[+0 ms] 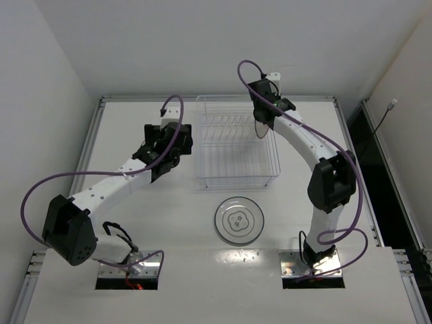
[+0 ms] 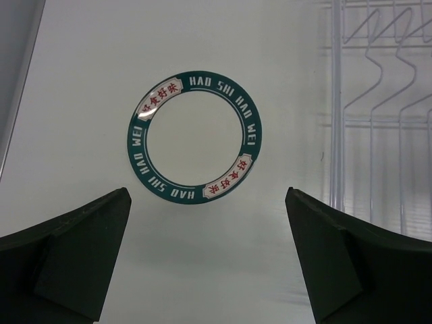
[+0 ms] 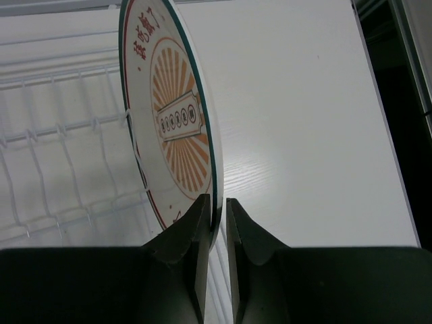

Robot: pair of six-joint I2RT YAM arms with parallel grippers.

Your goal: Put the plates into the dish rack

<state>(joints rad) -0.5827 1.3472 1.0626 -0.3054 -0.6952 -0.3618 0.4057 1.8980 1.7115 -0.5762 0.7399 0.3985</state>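
The plate with the orange sunburst centre (image 3: 177,115) stands on edge among the dividers of the white wire dish rack (image 3: 61,135), at its back right (image 1: 260,127). My right gripper (image 3: 217,209) straddles its rim, slightly open: the left finger touches the rim, and a thin gap shows at the right finger. The plate with the dark patterned rim (image 2: 135,145) lies flat on the table left of the dish rack (image 2: 378,135). My left gripper (image 2: 208,196) hangs wide open above it, holding nothing. A white plate with a dark flower outline (image 1: 238,220) lies in front of the rack (image 1: 236,145).
The table's raised border runs along the back (image 1: 216,98) and the left side (image 1: 91,145). Purple cables (image 1: 40,185) loop off both arms. A dark gap (image 1: 378,155) lies beyond the table's right edge.
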